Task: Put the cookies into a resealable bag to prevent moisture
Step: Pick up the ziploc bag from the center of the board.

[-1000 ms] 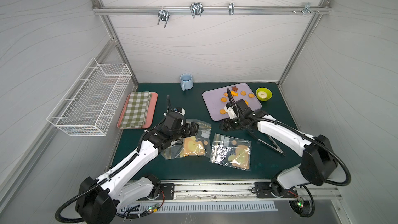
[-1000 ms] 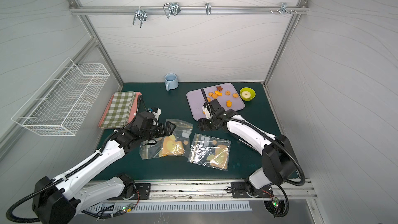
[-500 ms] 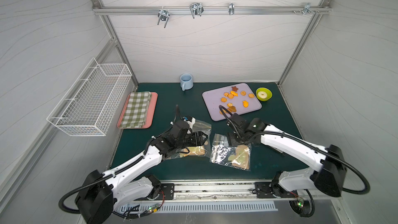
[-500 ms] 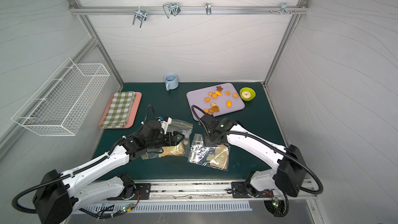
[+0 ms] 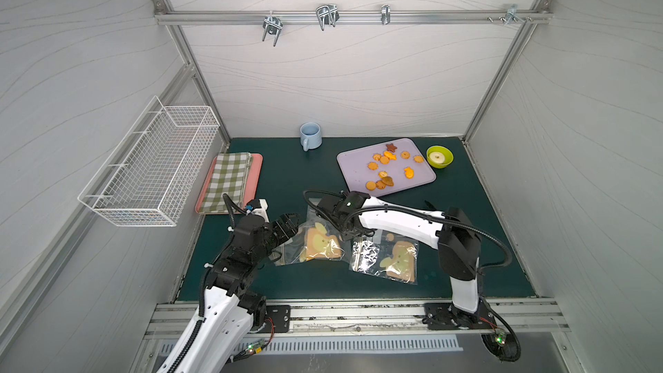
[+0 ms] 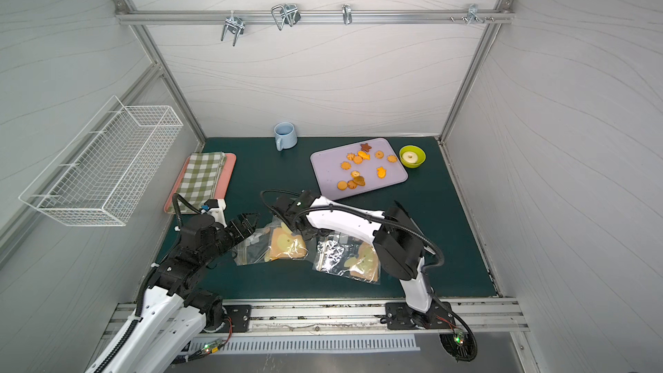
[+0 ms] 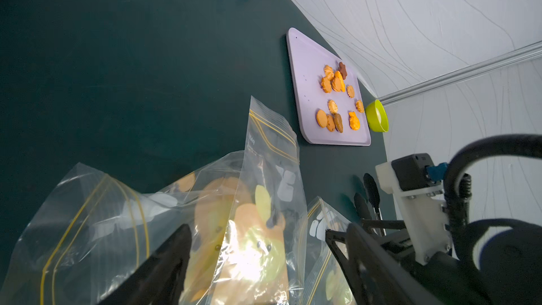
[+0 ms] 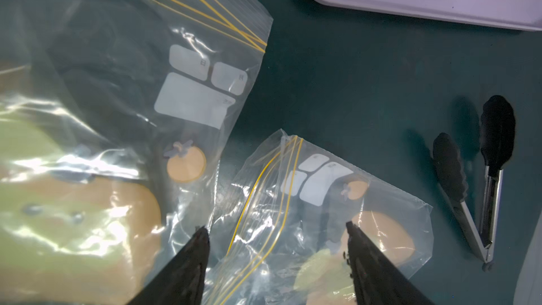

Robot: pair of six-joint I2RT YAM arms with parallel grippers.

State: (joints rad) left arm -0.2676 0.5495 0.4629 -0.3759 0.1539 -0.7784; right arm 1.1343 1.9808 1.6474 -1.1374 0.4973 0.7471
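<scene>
Noting positions first: the small orange-golden biscuit cookies (image 5: 384,160), one dark brown star among them, all lie on the flat lilac plastic tray (image 5: 358,174) at the back right of the dark green worktop (image 5: 287,181). None looks bagged yet. Two bags lie toward the front: a clear plastic zip bag with yellow seal lines (image 5: 323,242) by the left arm, and a second clear zip bag (image 5: 387,260) just beside it. I cannot tell whether they touch.

Left gripper (image 5: 288,222): jaws spread at the first bag's edge. The left wrist view has film lying between the fingers, with no pinch visible. Right gripper (image 8: 277,236): jaws spread, poised over the second bag's seal end, holding nothing.

Handling, my estimate: the cookies are light, rigid and brittle. Take one across its rim with a gentle squeeze, or it chips. The bag film is thin, slick and floppy, so take one lip just outside the yellow lines or the mouth sags shut.

View differences: the right wrist view shows metal tongs with black tips (image 8: 448,165) lying on the worktop, mostly hidden behind the right arm in both top views. That view catches only the tray's near edge and a few cookies. The left wrist view shows a bag corner standing up off the worktop, which reads flat from above.
</scene>
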